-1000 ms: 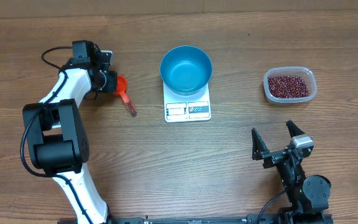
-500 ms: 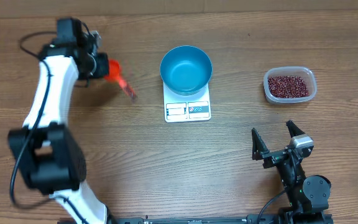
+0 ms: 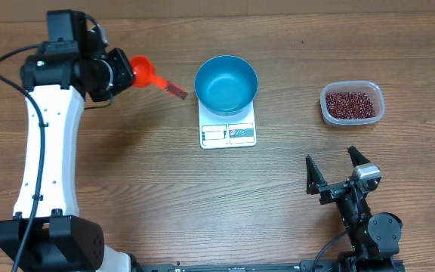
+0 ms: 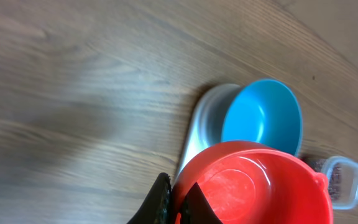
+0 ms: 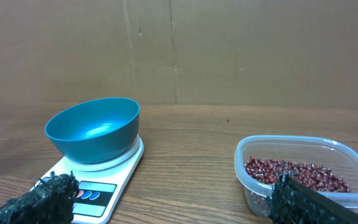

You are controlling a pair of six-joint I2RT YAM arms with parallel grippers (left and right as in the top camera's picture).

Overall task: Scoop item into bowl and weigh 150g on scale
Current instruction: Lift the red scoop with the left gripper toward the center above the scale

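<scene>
My left gripper is shut on the rim of an empty red scoop, held above the table left of the bowl, its handle pointing toward the bowl. In the left wrist view the fingers pinch the scoop wall. The empty blue bowl stands on the white scale. The item, dark red beans, fills a clear container at the right. My right gripper rests open at the front right, facing the bowl, scale and beans.
The clear plastic container sits right of the scale, about a bowl's width away. A cardboard wall stands behind the table's far edge. The left arm's white links stretch along the left side.
My left arm has raised the scoop off the table and carried it toward the far edge. The scoop's handle has swung round toward the bowl. The right arm has not moved.
</scene>
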